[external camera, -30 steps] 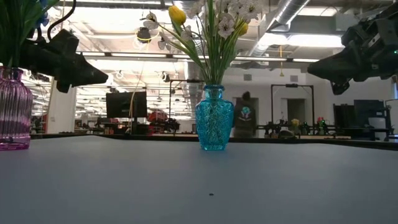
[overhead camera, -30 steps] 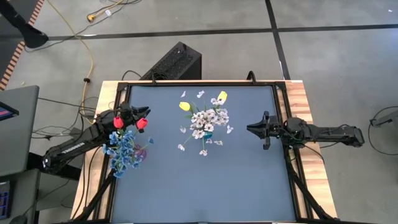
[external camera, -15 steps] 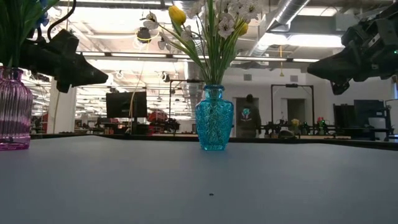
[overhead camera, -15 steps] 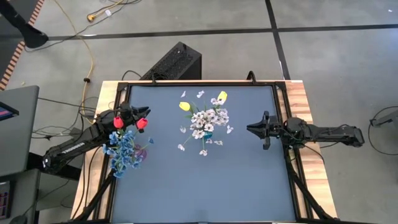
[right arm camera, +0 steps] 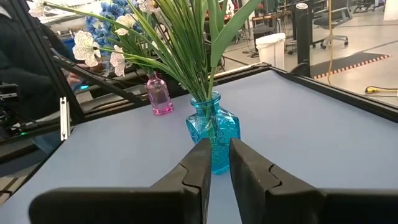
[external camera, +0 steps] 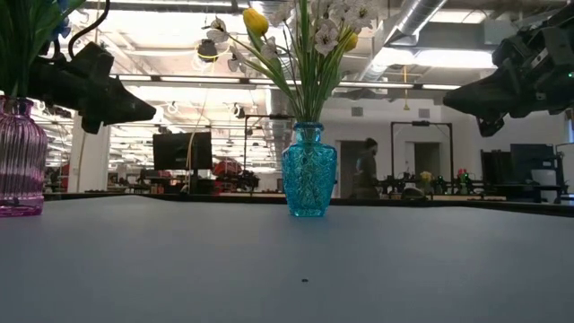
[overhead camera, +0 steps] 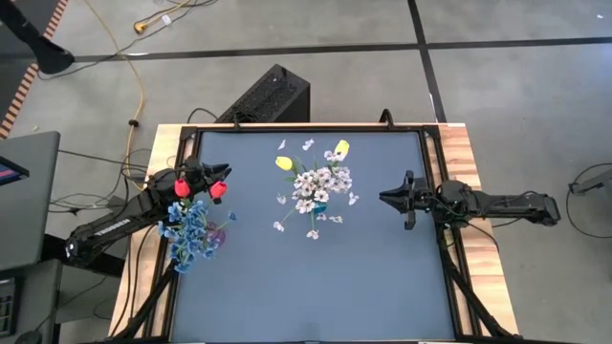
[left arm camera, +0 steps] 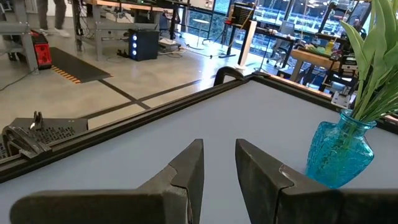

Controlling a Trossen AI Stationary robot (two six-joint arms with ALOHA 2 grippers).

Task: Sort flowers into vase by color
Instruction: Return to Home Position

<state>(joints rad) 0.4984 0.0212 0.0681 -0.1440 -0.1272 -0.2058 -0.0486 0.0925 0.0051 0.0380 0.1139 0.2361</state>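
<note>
room: open workshop hall behind the table, ceiling lights on, one person (external camera: 366,168) far back by the benches
table: blue-grey mat (overhead camera: 316,287) in a black frame, wooden strips along both sides
blue vase (external camera: 309,172): upright near the middle of the mat, holding white blossom sprays (overhead camera: 320,182) and two yellow tulips (overhead camera: 284,163)
pink vase (external camera: 20,160): upright at the mat's left side, holding blue blossom sprays (overhead camera: 191,231) and two red tulips (overhead camera: 182,188)
left gripper (left arm camera: 219,148): raised off the mat, right beside the pink vase's bouquet, tips near the red tulips, aimed across the mat; fingers a narrow gap apart, nothing between them
right gripper (right arm camera: 219,148): raised at the mat's right edge, well apart from the blue vase and pointing straight at it; fingers a narrow gap apart, holding nothing
</note>
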